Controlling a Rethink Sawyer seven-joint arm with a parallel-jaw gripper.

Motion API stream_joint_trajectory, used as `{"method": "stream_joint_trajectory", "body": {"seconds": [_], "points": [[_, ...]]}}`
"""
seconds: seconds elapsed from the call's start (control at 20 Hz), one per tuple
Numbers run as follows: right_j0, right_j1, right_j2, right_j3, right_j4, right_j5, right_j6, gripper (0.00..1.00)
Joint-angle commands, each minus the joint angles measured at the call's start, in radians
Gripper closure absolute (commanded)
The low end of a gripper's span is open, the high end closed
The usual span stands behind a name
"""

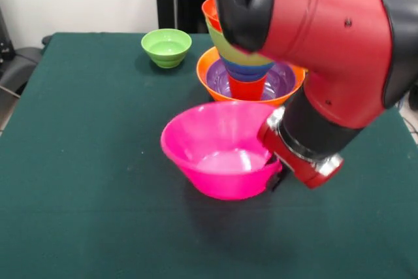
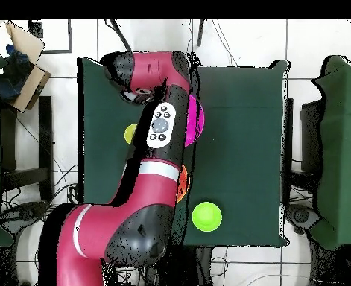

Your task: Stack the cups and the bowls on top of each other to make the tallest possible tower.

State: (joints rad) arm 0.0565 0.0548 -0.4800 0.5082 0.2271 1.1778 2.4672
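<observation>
The large pink bowl is at the table's middle, tilted a little, with a shadow below it. My gripper straddles its right rim and is shut on it; the wrist hides most of the fingers. Behind stands the tower: the large orange bowl as base, the purple bowl in it, then a red-orange cup, blue, green and red-orange bowls. The arm hides its top right. In the overhead view the pink bowl and orange bowl peek out beside the arm.
A green bowl stands alone left of the tower in the front view, and shows in the overhead view. A yellow cup sits on the other side of the arm in the overhead view. The feet of my stand show beside the table.
</observation>
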Motion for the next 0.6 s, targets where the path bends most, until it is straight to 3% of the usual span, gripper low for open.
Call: {"method": "stream_joint_trajectory", "body": {"seconds": [0.05, 0.35, 0.6], "points": [[-0.013, -0.215, 0.085, 0.259, 0.025, 0.089, 0.032, 1.0], [-0.034, -0.298, 0.067, 0.291, 0.005, 0.171, -0.044, 1.0], [-0.032, -0.354, 0.061, 0.331, -0.025, 0.173, -0.078, 1.0]]}}
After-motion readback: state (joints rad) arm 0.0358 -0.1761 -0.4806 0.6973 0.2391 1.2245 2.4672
